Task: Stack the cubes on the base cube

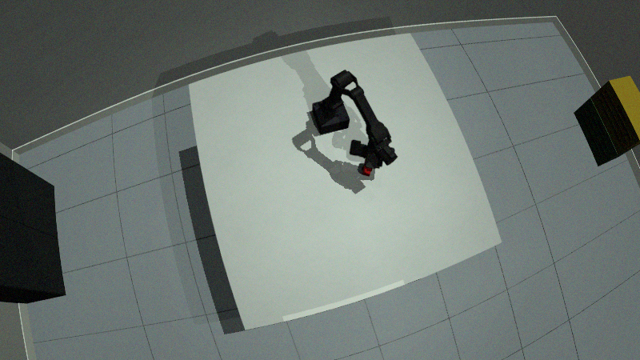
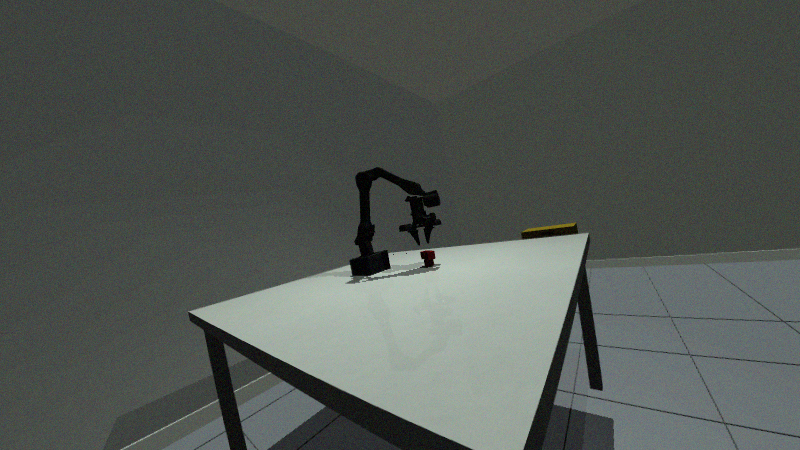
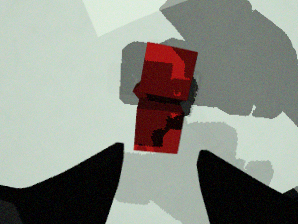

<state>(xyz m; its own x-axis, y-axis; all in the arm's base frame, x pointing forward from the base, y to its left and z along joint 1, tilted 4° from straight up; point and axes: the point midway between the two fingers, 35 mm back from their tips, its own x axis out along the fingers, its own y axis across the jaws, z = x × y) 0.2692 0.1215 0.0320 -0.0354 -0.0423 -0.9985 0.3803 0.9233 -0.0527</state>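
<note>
Two red loose cubes sit side by side on top of the base cube. In the wrist view, the farther cube (image 3: 167, 75) and the nearer cube (image 3: 155, 122) have a narrow dark strip between them. Both look level. The base cube (image 2: 429, 263) is mostly hidden under them; a small corner shows at their left in the wrist view. In the top view the stack is a small red patch beside the arm's end. My gripper (image 2: 423, 243) (image 3: 161, 154) is open and empty, a little above the cubes, with its fingers clear of them.
The stack stands on the white table (image 1: 286, 242) (image 2: 447, 324), near the arm's black base (image 1: 330, 118) (image 2: 369, 263). Arm shadows fall around the cubes. A yellow and black box (image 1: 604, 121) (image 2: 549, 230) and a dark box (image 1: 26, 233) stand beyond the table.
</note>
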